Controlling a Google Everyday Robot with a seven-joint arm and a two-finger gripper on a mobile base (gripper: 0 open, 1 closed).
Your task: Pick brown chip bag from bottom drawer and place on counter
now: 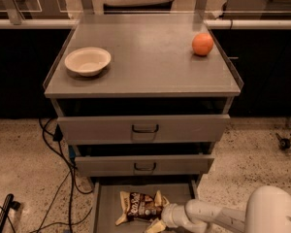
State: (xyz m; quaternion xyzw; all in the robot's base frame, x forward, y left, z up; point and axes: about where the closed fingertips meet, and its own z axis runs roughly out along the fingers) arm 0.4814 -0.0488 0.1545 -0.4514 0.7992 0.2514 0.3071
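The brown chip bag (138, 207) lies flat on the floor of the open bottom drawer (104, 203), with its cream ends to the left and right. My gripper (160, 216) is down in the drawer at the bag's right end, touching or very close to it. The white arm (208, 216) comes in from the lower right. The counter (150, 57) is the grey top of the cabinet, above the two handled drawers.
A cream bowl (88, 60) sits on the counter's left side and an orange (202, 43) at its back right. The two upper drawers (144, 128) stand partly pulled out over the bottom drawer. Black cables (63, 178) lie on the floor to the left.
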